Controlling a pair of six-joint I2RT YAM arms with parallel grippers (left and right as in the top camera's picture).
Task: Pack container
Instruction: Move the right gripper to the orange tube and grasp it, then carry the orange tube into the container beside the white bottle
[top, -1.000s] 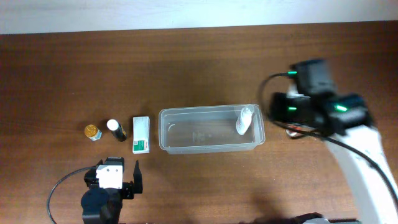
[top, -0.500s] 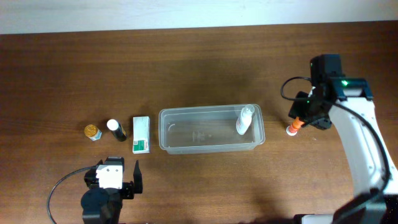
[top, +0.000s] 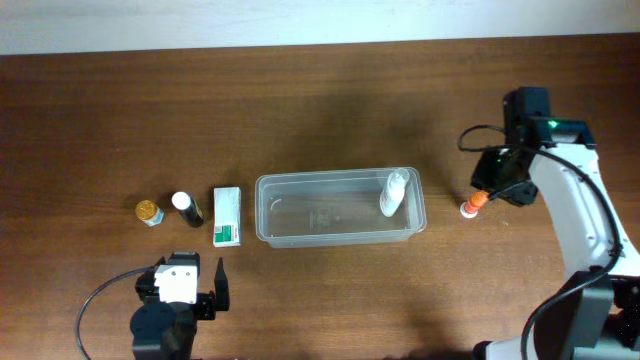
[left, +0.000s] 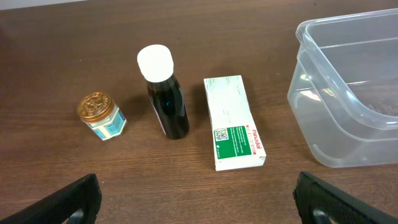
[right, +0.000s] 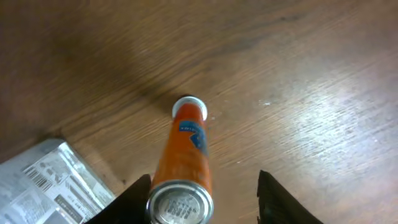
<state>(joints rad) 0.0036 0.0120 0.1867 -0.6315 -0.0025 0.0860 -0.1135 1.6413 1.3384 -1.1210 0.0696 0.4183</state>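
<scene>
Hidden: from overhead the right arm's wrist covers its own fingers, and only the tip of the orange tube (top: 468, 208) pokes out, near the right edge of the bench (top: 320, 110).
Cut off: the left wrist view clips the container (left: 348, 93) at the frame's right side; the right wrist view clips a silvery printed packet (right: 43, 177) at its lower left.
Right gripper (right: 204, 180): spread apart, a finger on either side of the upright tube. Whether it touches the tube, I can't tell.
Left gripper (left: 199, 193): spread wide, holding nothing, low by the near edge, left of centre.
Container place: mid-bench, with a white bottle (top: 393, 193) at its right end.
Only in the left wrist view: print on the white-and-green box (left: 233, 121), the dark bottle (left: 165, 93) standing up, and the gold-lidded jar (left: 101, 116).
Only in the right wrist view: the packet.
</scene>
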